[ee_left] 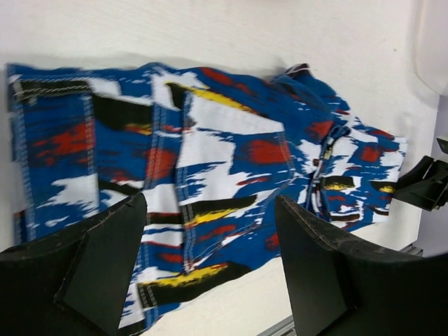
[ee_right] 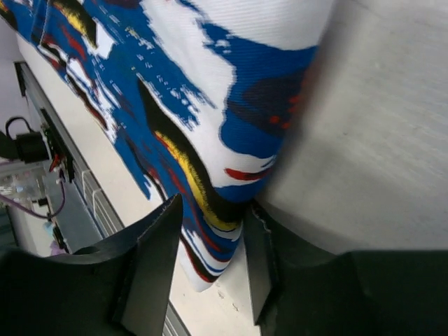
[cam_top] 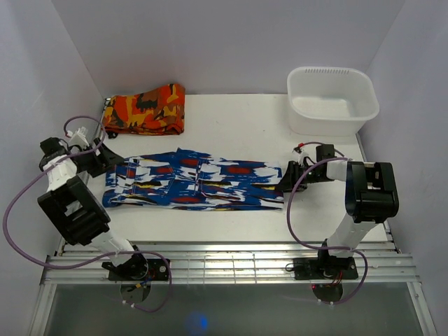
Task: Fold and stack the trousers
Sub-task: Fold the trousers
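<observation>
The blue-and-white print trousers [cam_top: 203,182] lie flat across the middle of the table, legs folded together, waist end to the left. My left gripper [cam_top: 115,166] sits at that waist end. In the left wrist view it [ee_left: 210,210] is open, hovering over the cloth [ee_left: 231,154] with nothing between its fingers. My right gripper [cam_top: 285,178] is low at the leg end. Seen from the right wrist, it [ee_right: 213,210] is open, and the folded hem [ee_right: 210,84] hangs between its fingers, brushing one finger [ee_right: 260,259] and clear of the other.
An orange-red-and-black folded cloth [cam_top: 145,108] lies at the back left. A white plastic tub [cam_top: 332,98] stands at the back right. A metal rail [cam_top: 224,266] runs along the near table edge, close to the trousers' front side.
</observation>
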Motion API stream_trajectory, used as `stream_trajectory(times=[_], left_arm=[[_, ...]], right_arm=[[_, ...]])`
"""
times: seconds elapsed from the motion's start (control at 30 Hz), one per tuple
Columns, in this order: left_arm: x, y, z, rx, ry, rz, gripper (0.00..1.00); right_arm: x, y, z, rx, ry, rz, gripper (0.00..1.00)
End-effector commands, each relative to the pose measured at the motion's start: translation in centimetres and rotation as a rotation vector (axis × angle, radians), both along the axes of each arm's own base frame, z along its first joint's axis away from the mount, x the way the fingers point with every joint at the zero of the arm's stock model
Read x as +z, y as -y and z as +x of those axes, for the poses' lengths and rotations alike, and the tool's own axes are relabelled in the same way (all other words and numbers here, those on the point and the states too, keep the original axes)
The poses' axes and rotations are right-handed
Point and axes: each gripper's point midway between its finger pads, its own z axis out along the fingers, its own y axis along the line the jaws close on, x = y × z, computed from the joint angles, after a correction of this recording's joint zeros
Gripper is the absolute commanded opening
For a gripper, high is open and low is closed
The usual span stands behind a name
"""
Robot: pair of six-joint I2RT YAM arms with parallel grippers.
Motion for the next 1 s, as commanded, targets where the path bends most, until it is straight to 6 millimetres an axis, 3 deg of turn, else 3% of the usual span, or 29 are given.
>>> stream_trajectory(times=[0.0,0.07,0.1,0.13,0.4,0.5,0.63,0.7,0.77,0.83,0.97], left_arm=[[-1.8,-2.7,-1.3,-0.02,-0.033,0.064,0.84],[-3.0,-4.3,-1.8,-0.001,-0.072,0.1,0.84],[-3.8,-5.2,-2.0,0.0,-0.092,0.117,0.84],[-4.4,-5.8,-2.2,-0.022,-0.095,0.152,0.84],[-7.9,-5.4,-3.9,-0.163,-0.113,0.213,0.84],[-8.6,-3.7,-4.1,-0.185,-0.103,0.135,0.81],[-8.8,0.4,-3.8,-0.273,-0.083,0.062,0.79],[-9.2,2.8,-4.0,-0.316,-0.095,0.034,0.76],[-9.6,4.1,-3.8,-0.331,-0.093,0.02,0.74],[-9.9,5.1,-3.5,-0.325,-0.116,-0.008,0.65],[-9.4,6.5,-2.7,-0.307,-0.137,-0.104,0.41]], right_arm=[[-2.8,1.3,1.0,-0.017,0.016,-0.128,0.45],[-2.5,1.5,1.2,-0.006,0.021,-0.142,0.29],[-2.1,1.8,1.3,-0.007,0.018,-0.147,0.12],[-1.9,2.1,1.3,0.001,0.034,-0.157,0.08],[3.0,7.0,2.4,-0.048,0.121,-0.194,0.08],[4.7,8.0,2.2,-0.037,0.146,-0.199,0.08],[7.1,9.3,2.3,-0.041,0.177,-0.196,0.08],[9.3,9.6,2.6,-0.047,0.206,-0.17,0.08],[11.3,9.3,2.7,-0.047,0.242,-0.149,0.08],[13.8,8.5,2.9,-0.066,0.271,-0.096,0.08],[17.0,7.3,3.5,-0.099,0.308,-0.028,0.08]])
